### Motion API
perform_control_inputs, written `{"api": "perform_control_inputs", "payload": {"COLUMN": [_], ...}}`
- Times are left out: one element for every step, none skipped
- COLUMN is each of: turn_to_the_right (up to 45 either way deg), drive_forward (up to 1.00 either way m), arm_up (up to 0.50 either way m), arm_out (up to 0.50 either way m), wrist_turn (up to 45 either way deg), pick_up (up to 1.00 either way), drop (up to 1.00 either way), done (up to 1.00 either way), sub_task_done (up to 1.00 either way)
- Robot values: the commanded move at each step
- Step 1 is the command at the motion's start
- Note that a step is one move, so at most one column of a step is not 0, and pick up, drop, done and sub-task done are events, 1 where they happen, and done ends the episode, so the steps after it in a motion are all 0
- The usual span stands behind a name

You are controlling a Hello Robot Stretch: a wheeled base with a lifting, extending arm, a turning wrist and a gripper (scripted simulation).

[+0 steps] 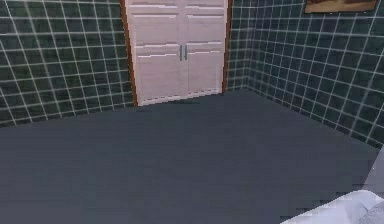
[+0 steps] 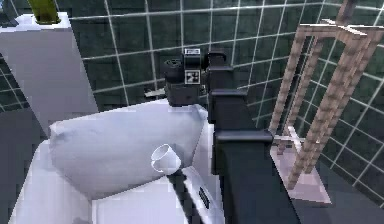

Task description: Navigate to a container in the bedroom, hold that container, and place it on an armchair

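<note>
The dark two-finger gripper [image 2: 180, 92] is seen against the dark tiled wall, just above the white armchair's back; whether anything is held cannot be told. A small white cup-shaped container [image 2: 163, 157] is seen at its six o'clock.

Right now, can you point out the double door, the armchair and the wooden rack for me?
double door [image 1: 158, 50]: forward view, on its left leaf.
armchair [image 2: 110, 145]: arm side view, on its broad white front.
wooden rack [image 2: 335, 32]: arm side view, on its top bar.
</note>
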Motion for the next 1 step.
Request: {"api": "perform_control_inputs", "payload": {"turn_to_the_right": [0.0], "drive_forward": [0.00], "arm_up": [-0.06], "arm_out": [0.00], "wrist_turn": [0.0], "pick_up": [0.00], "drop": [0.00], "done": [0.00], "sub_task_done": [0.00]}}
